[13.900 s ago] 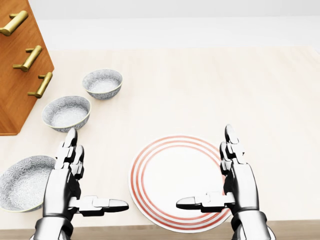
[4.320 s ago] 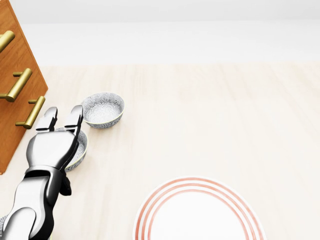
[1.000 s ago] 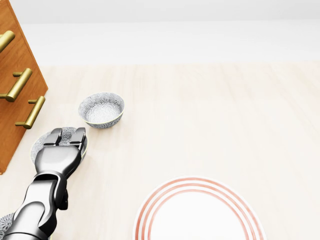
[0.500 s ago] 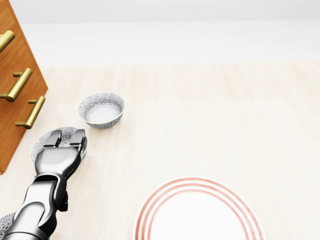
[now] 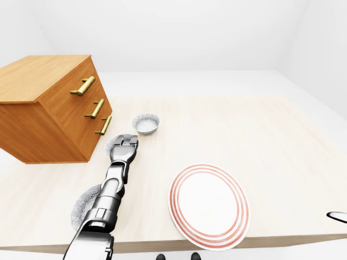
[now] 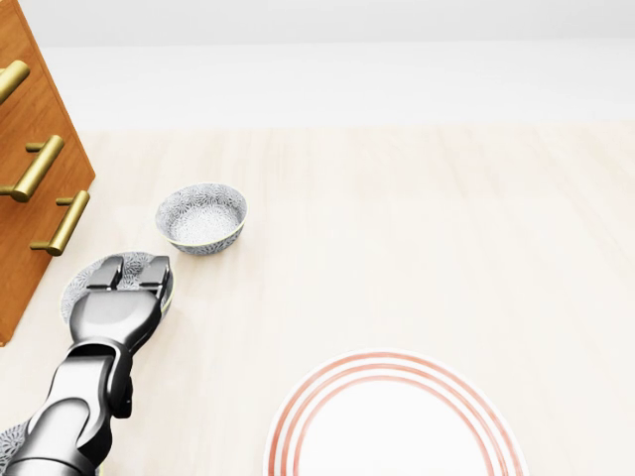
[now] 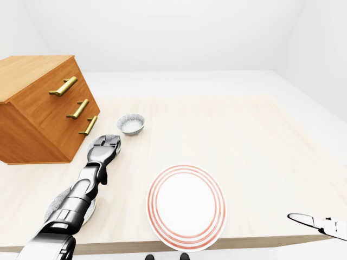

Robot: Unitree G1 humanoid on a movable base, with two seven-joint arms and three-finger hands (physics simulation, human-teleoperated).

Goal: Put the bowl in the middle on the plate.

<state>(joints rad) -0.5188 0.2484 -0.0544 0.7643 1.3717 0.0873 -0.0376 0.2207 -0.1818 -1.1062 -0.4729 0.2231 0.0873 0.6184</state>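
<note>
Three patterned grey bowls stand in a row beside the dresser. The middle bowl [image 6: 81, 286] is mostly covered by my left hand [image 6: 132, 278]. Its fingers [image 6: 157, 270] curl down over the bowl's far rim, and the thumb is hidden. The bowl rests on the table. The white plate [image 6: 392, 426] with red rings lies at the bottom of the head view, to the right of the hand and apart from it. My right hand [image 7: 317, 222] shows at the bottom right of the right-eye view, off the table, fingers stretched out and holding nothing.
A smaller bowl [image 6: 203, 218] stands just above and to the right of the middle one. The largest bowl [image 5: 84, 203] sits under my left forearm. A wooden dresser [image 5: 49, 108] with brass handles stands close on the left. The pale tabletop [image 6: 446, 248] stretches right.
</note>
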